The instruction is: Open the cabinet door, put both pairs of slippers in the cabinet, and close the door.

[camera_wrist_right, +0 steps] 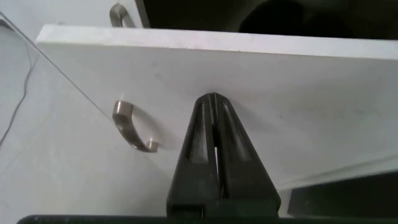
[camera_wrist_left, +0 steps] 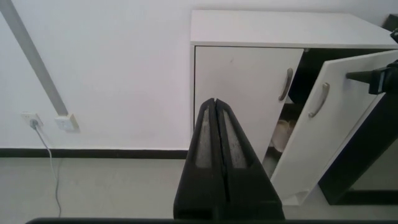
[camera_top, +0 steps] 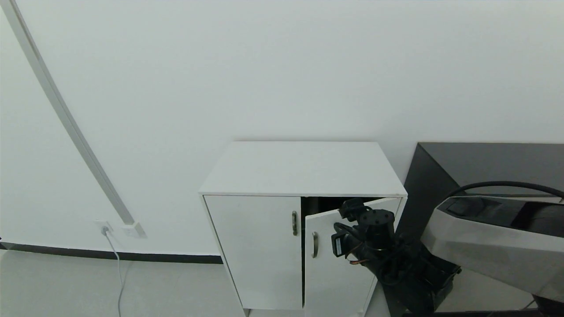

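The white cabinet (camera_top: 304, 169) stands against the wall. Its left door (camera_top: 255, 246) is closed and its right door (camera_top: 335, 281) hangs ajar, showing a dark gap. My right gripper (camera_wrist_right: 214, 99) is shut with nothing in it. Its tip rests against the outer face of the right door (camera_wrist_right: 298, 81), near the top edge and away from the metal handle (camera_wrist_right: 134, 127). The left wrist view shows that right gripper (camera_wrist_left: 376, 78) at the door's top edge. My left gripper (camera_wrist_left: 214, 102) is shut and holds nothing, out in front of the cabinet's left side. Something pale (camera_wrist_left: 283, 134) lies inside the cabinet.
A black piece of furniture (camera_top: 484, 163) stands close against the cabinet's right side. On the wall at left are a socket with a grey cable (camera_top: 105, 229) and a slanted cable duct (camera_top: 66, 119). Bare floor (camera_top: 110, 286) lies left of the cabinet.
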You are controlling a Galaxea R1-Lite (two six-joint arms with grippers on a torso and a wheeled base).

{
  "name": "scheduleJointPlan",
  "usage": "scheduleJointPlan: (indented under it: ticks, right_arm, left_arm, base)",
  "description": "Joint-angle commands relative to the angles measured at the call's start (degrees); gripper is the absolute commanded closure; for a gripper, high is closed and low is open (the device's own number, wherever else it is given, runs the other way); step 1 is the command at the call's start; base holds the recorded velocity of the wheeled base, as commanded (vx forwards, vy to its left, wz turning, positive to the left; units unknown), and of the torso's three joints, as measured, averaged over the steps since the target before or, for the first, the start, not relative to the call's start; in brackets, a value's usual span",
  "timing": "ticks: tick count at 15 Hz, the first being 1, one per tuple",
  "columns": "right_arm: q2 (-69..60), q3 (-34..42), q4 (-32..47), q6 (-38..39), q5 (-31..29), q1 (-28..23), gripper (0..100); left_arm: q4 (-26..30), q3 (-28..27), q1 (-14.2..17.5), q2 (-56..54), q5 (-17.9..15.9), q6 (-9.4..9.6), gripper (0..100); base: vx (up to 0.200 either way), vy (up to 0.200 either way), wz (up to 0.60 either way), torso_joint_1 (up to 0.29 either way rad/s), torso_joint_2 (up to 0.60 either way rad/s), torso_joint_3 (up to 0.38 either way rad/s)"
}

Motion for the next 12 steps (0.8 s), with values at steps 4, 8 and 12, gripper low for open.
scheduleJointPlan:
  ticks: [4,8,12]
  right_arm:
    - [3.3,-5.8,1.8,-0.2,0.0,-1.4,100]
    - [3.6,-9.4,4.1,-0.2,0.0,-2.3,100]
    - [3.7,-11.6,6.3,-0.3,0.0,-2.5,100]
  left_arm:
    - [0.0,0.0,0.0,0.0,0.0,-0.02,100]
    - [0.0,0.0,0.0,0.0,0.0,-0.02,100]
    - [0.0,0.0,0.0,0.0,0.1,-0.02,100]
  base:
    - [0.000,0.000,0.00,0.000,0.00,0.000]
    - [0.000,0.000,0.00,0.000,0.00,0.000]
    - [0.000,0.000,0.00,0.000,0.00,0.000]
